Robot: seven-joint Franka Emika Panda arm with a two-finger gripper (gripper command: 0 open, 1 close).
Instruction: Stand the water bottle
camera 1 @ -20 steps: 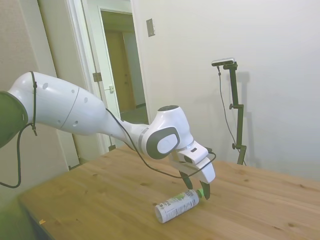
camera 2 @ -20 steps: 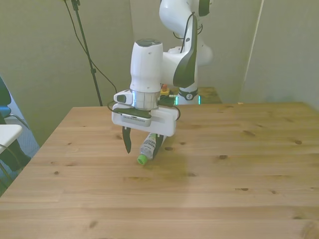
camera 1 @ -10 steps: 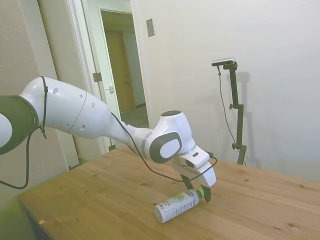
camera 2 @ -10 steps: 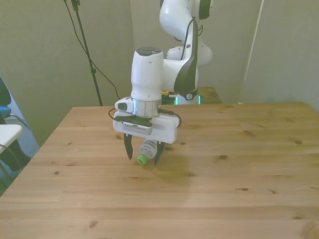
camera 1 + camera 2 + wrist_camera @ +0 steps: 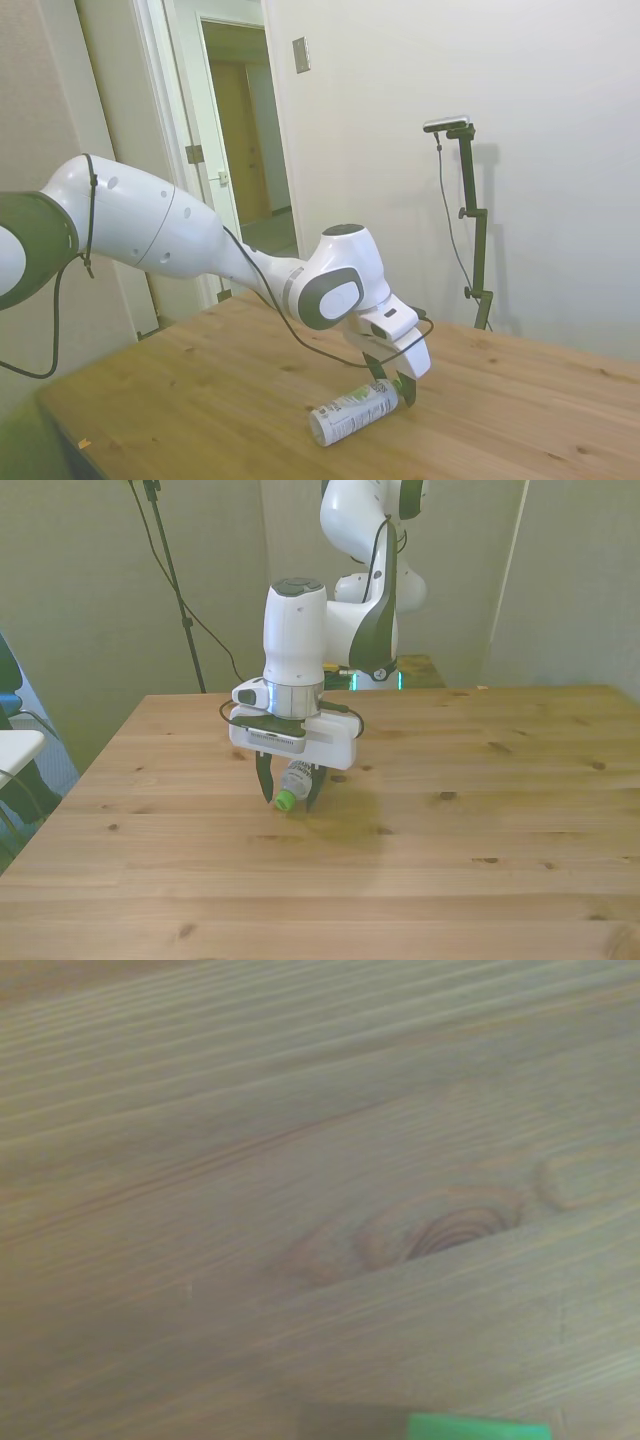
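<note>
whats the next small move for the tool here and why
Probably finish closing on the neck. The water bottle lies on its side on the table, and the tool straddles its green cap end, fingers close on either side; whether they touch is unclear.

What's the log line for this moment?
water bottle: lying on table | tool: closed around neck at green cap | phase: grasp

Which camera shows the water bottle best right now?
The side view: the water bottle lies on its side, label visible. The front view shows only its cap end between the gripper fingers. The wrist view catches a green sliver.
</note>
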